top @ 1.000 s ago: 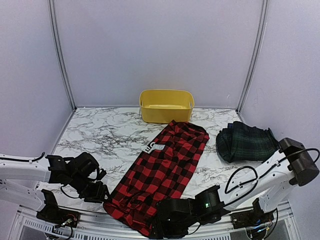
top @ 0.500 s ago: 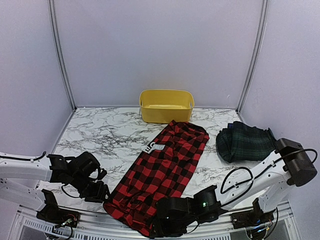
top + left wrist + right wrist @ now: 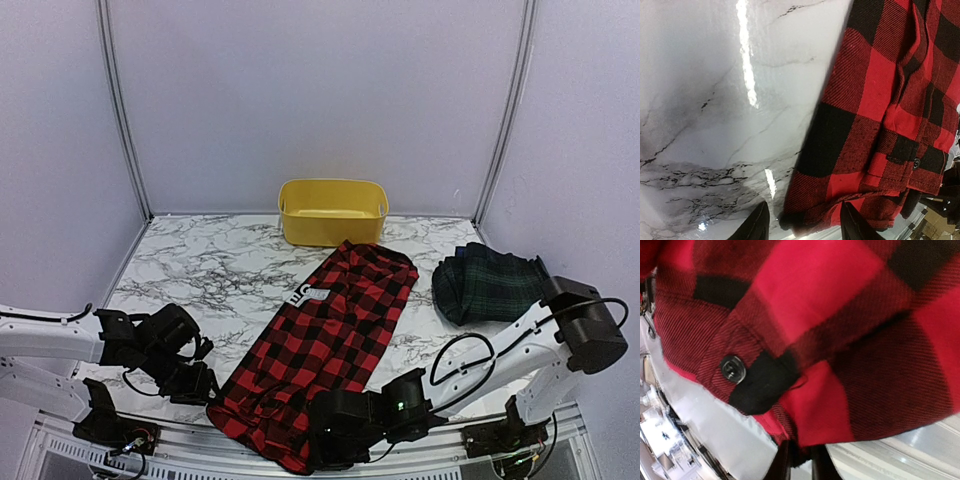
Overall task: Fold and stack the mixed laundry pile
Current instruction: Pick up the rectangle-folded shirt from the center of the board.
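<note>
Right fingers (image 3: 783, 465) pinch checked shirt (image 3: 335, 335); tub (image 3: 332, 212) beyond.

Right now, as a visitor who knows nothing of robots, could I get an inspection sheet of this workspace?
Surface: marbled table, glossy.
Job's things: red-and-black checked garment folded lengthwise, white label up; dark tartan garment bunched at right.
Clutter: yellow tub at the back.
Jaws: left jaws open astride the checked garment's near corner; right jaws closed on its near hem.
Cables: black loop along the right arm, clear of the cloth.
Surroundings: plain pale walls; metal posts and rails, equipment beyond the table edge.
</note>
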{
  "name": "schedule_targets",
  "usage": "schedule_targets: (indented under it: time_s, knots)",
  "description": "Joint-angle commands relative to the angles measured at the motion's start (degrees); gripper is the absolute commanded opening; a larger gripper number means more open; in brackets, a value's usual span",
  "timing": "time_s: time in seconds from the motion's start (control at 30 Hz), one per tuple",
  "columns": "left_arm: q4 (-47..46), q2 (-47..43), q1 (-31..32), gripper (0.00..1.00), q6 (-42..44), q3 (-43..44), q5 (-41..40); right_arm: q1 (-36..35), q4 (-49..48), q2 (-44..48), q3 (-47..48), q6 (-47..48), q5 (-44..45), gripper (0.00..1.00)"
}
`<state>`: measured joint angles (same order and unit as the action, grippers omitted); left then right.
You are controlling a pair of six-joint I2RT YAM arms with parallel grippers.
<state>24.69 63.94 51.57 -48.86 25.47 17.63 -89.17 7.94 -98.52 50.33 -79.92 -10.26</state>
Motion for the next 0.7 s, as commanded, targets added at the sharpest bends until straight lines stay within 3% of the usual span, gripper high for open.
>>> schedule_targets:
  time_s: [0.0,0.03,0.27,0.47,0.67]
  knots:
    - [2.87,0.91,-0.22,0.48,2.25,-2.18,-1.60,0.40,0.02,-1.18,0.72,0.29,1.20,0.04]
    - [2.76,1.16,-0.23,0.45,2.62,-2.04,-1.18,0.40,0.02,-1.03,1.08,0.68,1.32,0.00]
    - [2.80,-0.62,-0.24,0.32,2.62,-2.42,2.89,0.27,1.79,-0.21,3.20,2.82,2.41,0.00]
    - [3.94,-3.08,-0.20,0.00,2.76,-0.84,4.67,-0.47,2.46,1.77,4.04,4.15,4.55,0.00]
    - [7.47,-7.06,-0.16,0.00,1.88,4.25,4.48,-1.27,5.01,5.53,5.81,5.02,8.68,0.00]
